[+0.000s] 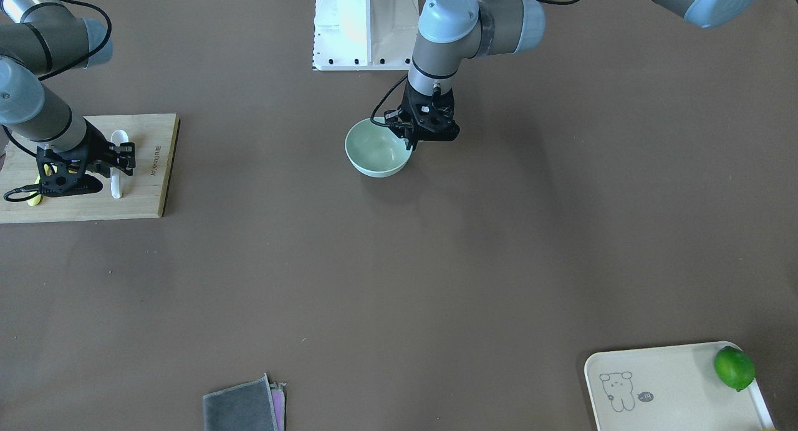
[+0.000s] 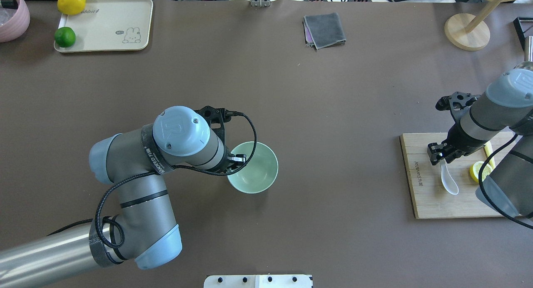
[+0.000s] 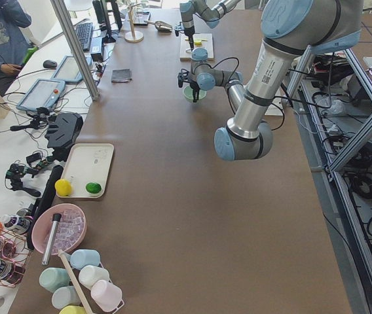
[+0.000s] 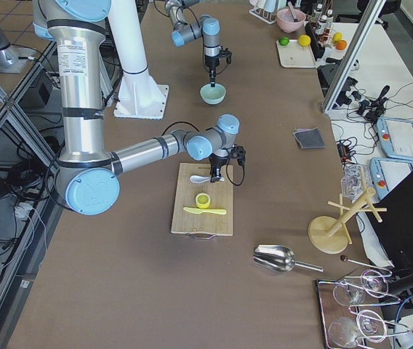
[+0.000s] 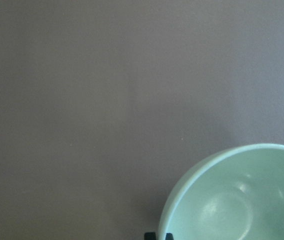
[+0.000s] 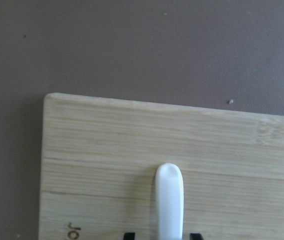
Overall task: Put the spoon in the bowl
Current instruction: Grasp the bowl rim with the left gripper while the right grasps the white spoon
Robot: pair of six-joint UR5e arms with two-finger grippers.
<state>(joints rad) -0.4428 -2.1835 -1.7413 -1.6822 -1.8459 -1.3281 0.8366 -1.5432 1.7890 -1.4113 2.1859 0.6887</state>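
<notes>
Overhead exterior shows you the bowl [image 2: 252,167] standing upright on the brown table [image 2: 333,113], near the middle and well apart from the spoon [image 2: 449,181]. The left gripper [image 2: 234,160] is at the bowl's rim on the side nearest the left arm. One finger reaches inside the bowl and the other is hidden under the wrist. In the left wrist view you see two black fingertips [image 5: 150,235] very close together at the bottom edge, with the pale green rim running down between them, so this gripper looks pinched onto the rim. The bowl has nothing in it.

Look to the robot's right end of the table and you find the spoon lying flat on a wooden cutting board [image 2: 420,196], scoop toward the robot and handle pointing away. The right gripper [image 1: 126,158] is down over the handle. In the right wrist view the white handle runs up between the two fingertips [image 6: 128,235], with bare wood showing on both sides of it. Its jaws stand apart, straddling the handle without clamping it.

On the same board, beside the spoon, you can see a lemon slice [image 2: 476,171] and a yellow-green knife [image 2: 488,152], partly hidden by the right arm. Across the table lie a folded grey cloth [image 2: 325,29] and a cream tray [image 2: 104,13] holding a lime [image 2: 65,36] and a lemon [image 2: 71,3].
</notes>
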